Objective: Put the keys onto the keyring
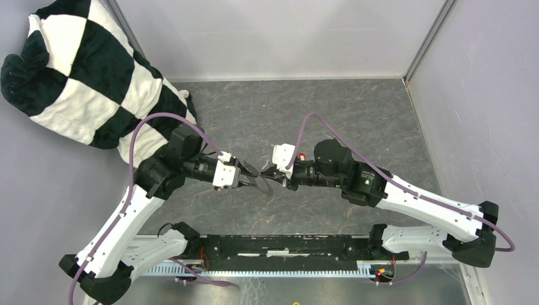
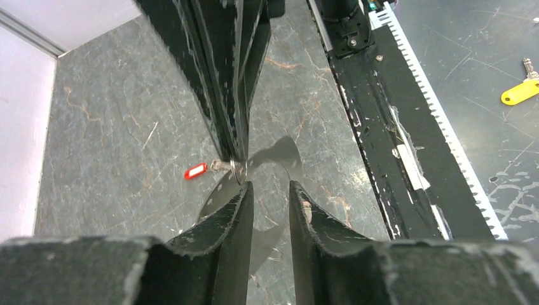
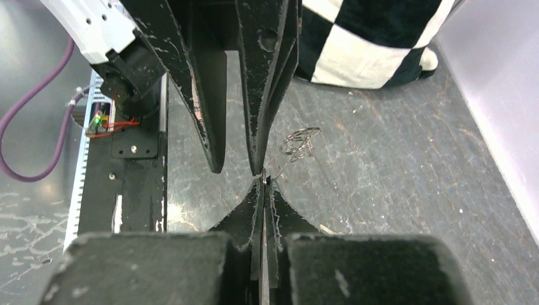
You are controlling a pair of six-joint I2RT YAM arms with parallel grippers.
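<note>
Now tip to tip above the middle of the table [image 1: 330, 114]. Right gripper [image 3: 262, 184]: squeezed tight, and looks to pinch a thin wire end of the keyring [image 3: 299, 141]. Pokes the loop out at 1 o'clock from those tips. Left gripper [image 2: 270, 189]: fingers [image 2: 236, 216] a little apart, nothing between them, holding nothing. Red key [image 2: 198, 171]: lies on the table at 9 o'clock from the right tips in the left wrist view; cannot tell if touching them. No black key to be seen. Yellow key [image 2: 518, 94]: well apart, at 2 o'clock in that view.

Looks like lots left to do, with no key on the keyring yet. Could knock the keyring loose with one bump from the left fingers, or twist it round in that tiny pinch. Could push the flat little key along the smooth table instead of lifting it. Could miss the wire end, with so small a hole in the key.
</note>
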